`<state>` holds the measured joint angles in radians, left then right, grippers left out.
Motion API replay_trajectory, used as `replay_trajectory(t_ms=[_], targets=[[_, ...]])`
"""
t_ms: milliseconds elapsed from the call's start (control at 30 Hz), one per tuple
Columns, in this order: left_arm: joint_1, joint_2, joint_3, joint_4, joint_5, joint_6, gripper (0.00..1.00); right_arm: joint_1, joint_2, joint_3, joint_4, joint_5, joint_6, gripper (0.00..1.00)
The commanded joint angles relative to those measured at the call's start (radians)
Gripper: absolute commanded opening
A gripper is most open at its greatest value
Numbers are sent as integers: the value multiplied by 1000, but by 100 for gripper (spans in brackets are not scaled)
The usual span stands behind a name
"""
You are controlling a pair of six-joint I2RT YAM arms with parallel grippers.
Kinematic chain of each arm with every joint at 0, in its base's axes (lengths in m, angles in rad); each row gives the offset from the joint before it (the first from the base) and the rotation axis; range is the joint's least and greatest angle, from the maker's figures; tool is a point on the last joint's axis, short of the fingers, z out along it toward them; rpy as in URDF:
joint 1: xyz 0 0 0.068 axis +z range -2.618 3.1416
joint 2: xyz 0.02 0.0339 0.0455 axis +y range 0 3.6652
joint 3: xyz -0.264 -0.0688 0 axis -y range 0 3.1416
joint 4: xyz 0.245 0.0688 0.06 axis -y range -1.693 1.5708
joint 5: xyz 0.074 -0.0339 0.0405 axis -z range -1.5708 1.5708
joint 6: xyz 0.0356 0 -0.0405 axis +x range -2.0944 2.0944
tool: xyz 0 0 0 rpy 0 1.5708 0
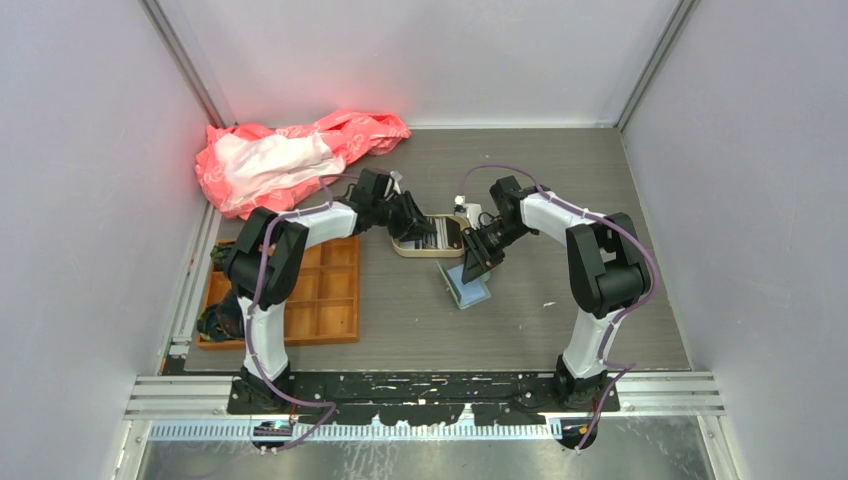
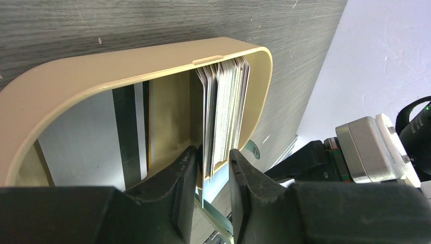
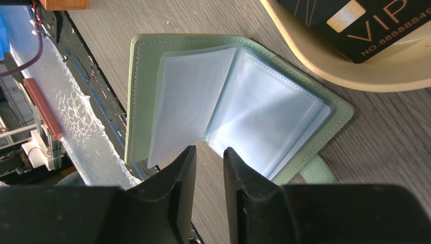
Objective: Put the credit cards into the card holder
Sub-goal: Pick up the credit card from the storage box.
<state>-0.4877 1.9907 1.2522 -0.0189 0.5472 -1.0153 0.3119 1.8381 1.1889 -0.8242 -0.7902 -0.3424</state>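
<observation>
Beige plastic, round-cornered: the beige tray [image 2: 101, 71] fills the left wrist view. There the stack of credit cards [image 2: 228, 107] shows, thin pale cards standing on edge, packed at the tray's right end. Left gripper [image 2: 213, 155]: black fingers straddle the stack's lower corner, one on either side; whether they press on it, cannot tell.

Right wrist view shows the card holder [image 3: 147, 81] lying open on the grey wood-grain table [image 3: 386, 137]: sage-green grained cover, pale blue clear pockets fanned out. Right gripper [image 3: 209, 152]: fingers a narrow gap apart, bare table grain between them, tips just at the pockets' lower edge, bottom centre of frame. Upper right, a black VIP card [image 3: 350, 20] lies in the tray.

Top view: holder just below the tray at frame centre; orange compartment tray [image 1: 330, 300] lower left; crumpled pink bag [image 1: 280, 160] upper left.
</observation>
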Motion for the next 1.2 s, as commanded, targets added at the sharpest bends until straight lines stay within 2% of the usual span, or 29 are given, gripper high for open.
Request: replay_trajectory(t_ms=[0, 267, 400, 933, 1067, 1167], targets=[[6, -56, -7, 36, 33, -2, 29, -4, -50, 11, -6, -19, -17, 32], [17, -64, -14, -23, 6, 26, 23, -4, -50, 11, -6, -18, -18, 32], [21, -64, -16, -40, 0, 36, 14, -4, -48, 11, -8, -18, -19, 32], [31, -76, -5, -123, -24, 93, 9, -4, -45, 11, -9, -15, -20, 32], [30, -84, 2, -164, -55, 112, 0, -5, -47, 11, -10, -14, -20, 32], [30, -115, 16, -230, -112, 150, 0, -4, -48, 11, -11, -12, -22, 32]])
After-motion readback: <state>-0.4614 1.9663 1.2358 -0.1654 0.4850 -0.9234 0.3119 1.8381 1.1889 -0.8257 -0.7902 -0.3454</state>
